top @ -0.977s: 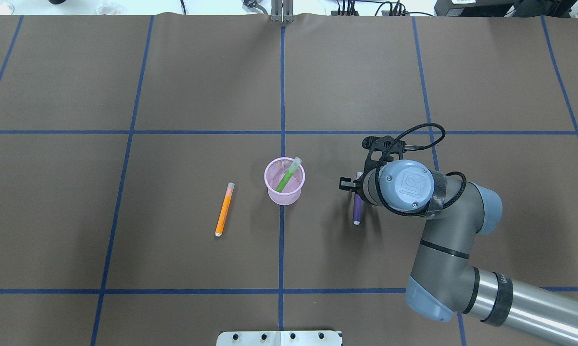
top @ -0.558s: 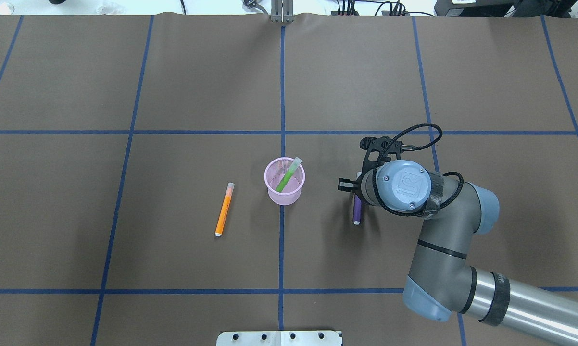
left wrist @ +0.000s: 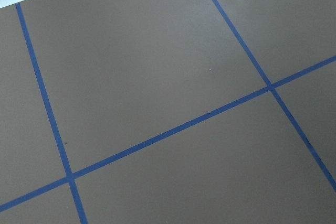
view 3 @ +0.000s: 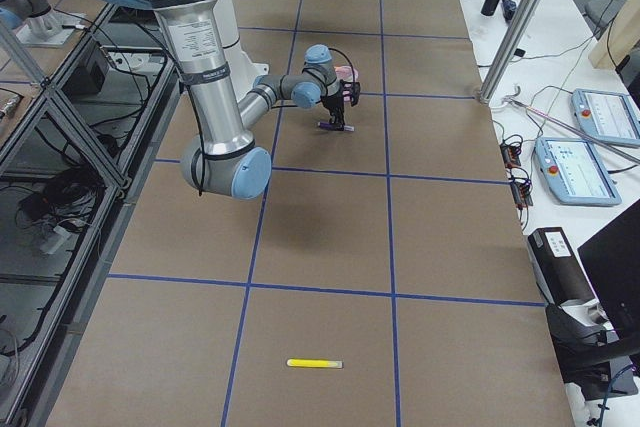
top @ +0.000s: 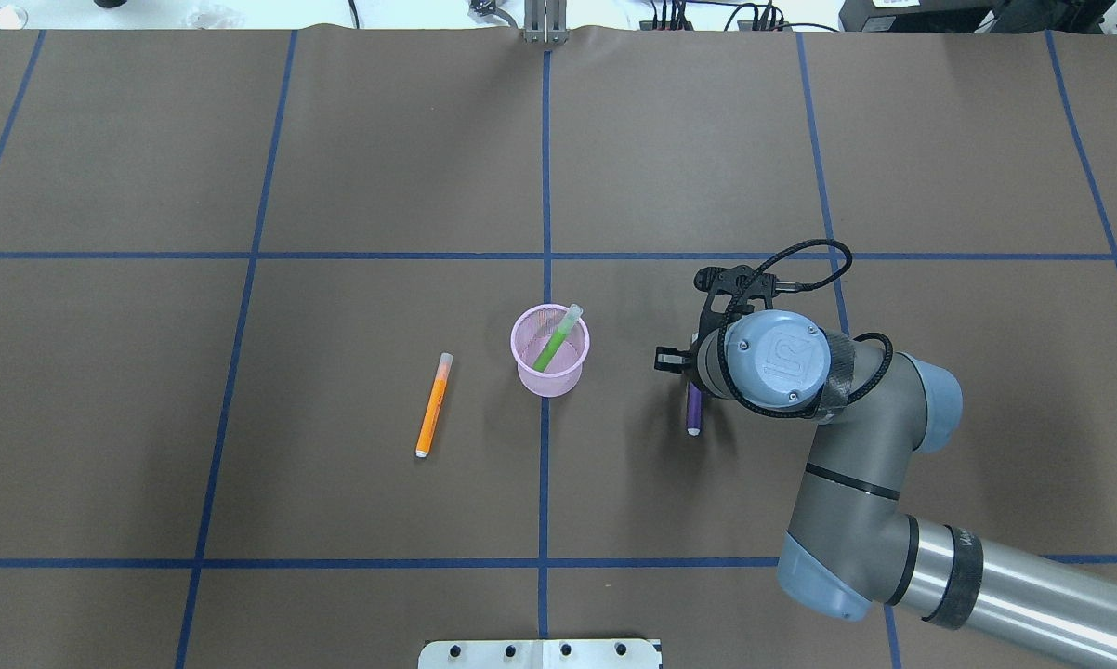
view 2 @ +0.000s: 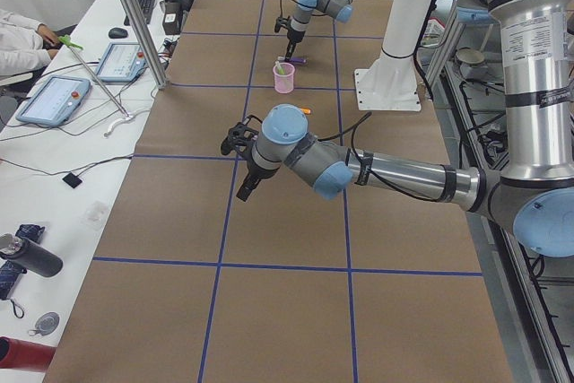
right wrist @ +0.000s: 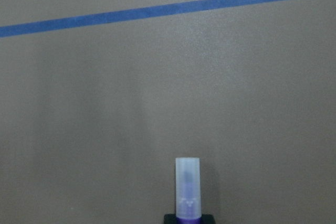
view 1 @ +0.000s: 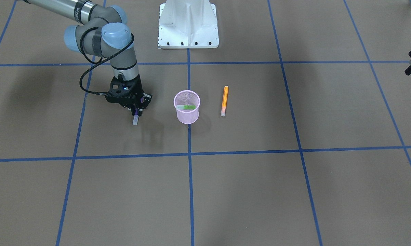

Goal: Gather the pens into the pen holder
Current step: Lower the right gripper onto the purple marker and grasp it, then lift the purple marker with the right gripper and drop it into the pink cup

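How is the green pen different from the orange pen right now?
The green pen stands tilted inside the pink pen holder, leaning on its rim; the orange pen lies flat on the table outside it. Bodies differ: green versus orange. Both have a pale translucent cap.

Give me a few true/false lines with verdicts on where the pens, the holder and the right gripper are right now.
1. The green pen stands inside the pen holder. True.
2. The orange pen is in the holder too. False: it lies flat on the table, apart from the holder, on the robot's left of it.
3. The right gripper is down at the purple pen. True.
4. The pen holder has tipped onto its side. False: it stands upright.
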Robot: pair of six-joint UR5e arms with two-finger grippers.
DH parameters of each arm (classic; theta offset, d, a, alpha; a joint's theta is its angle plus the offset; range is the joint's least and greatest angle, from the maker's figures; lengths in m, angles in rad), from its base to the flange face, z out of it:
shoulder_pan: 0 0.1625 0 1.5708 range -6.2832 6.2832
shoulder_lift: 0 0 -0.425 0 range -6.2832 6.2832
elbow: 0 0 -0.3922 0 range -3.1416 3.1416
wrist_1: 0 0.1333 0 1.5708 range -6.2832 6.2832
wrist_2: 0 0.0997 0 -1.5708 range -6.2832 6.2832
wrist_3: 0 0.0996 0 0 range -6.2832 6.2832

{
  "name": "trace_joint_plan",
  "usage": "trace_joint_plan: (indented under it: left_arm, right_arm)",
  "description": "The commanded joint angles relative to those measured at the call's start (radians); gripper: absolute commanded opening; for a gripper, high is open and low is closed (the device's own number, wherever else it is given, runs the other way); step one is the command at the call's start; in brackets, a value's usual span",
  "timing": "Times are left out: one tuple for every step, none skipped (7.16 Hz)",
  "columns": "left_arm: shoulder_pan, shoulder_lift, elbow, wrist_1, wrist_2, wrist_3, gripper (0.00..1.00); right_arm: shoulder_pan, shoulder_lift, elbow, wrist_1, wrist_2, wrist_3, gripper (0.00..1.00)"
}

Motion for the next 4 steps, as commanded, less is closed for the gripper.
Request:
trace_joint_plan:
  left_arm:
    - [0.002,0.006,0.001,0.000,0.000,-0.001,1.00]
    - [0.003,0.006,0.001,0.000,0.000,-0.001,1.00]
    - [0.005,0.005,0.005,0.002,0.000,-0.001,1.00]
    - [0.006,0.000,0.010,0.003,0.000,-0.006,1.00]
  right_arm:
    - [0.015,0.015,0.037,-0.039,-0.001,0.000,0.00]
    - [0.026,0.052,0.092,-0.120,-0.010,0.000,0.00]
    - [0.026,0.080,0.150,-0.178,-0.098,0.013,0.00]
    - [0.029,0.086,0.195,-0.197,-0.189,0.018,0.00]
